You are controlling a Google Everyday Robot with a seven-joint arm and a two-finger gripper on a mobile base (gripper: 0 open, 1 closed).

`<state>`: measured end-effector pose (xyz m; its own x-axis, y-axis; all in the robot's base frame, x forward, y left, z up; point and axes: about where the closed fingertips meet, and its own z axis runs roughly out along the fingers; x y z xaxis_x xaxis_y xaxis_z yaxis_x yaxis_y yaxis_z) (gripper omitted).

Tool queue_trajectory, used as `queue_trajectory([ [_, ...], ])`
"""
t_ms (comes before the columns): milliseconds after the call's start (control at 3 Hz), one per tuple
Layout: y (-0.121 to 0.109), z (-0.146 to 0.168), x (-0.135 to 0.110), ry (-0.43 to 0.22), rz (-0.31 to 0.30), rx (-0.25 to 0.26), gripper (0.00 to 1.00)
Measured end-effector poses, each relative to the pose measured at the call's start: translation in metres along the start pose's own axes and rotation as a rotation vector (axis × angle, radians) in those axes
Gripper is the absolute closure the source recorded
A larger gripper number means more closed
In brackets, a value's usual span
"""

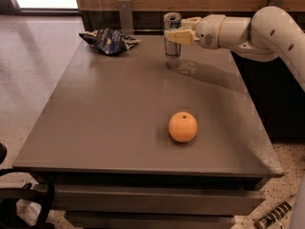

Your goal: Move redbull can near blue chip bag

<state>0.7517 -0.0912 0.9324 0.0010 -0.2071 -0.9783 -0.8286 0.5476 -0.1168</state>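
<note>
The redbull can (171,22) is a slim silver can with blue markings, held upright above the far part of the grey table (119,118). My gripper (174,36) reaches in from the right on a white arm and is shut on the can. The blue chip bag (109,40) lies crumpled at the table's far left corner, to the left of the can with a gap of bare table between them.
A round orange (182,127) sits on the table nearer the front, right of centre. A wooden wall panel and a dark ledge run behind the table. A dark cabinet stands to the right under the arm.
</note>
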Motion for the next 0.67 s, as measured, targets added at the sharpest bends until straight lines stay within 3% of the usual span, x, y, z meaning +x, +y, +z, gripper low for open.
queue_trajectory([
  [333,-0.024,0.043,0.005,-0.003,0.001,-0.009,1.00],
  [667,-0.030,0.069,0.006,0.011,0.024,-0.004,1.00],
])
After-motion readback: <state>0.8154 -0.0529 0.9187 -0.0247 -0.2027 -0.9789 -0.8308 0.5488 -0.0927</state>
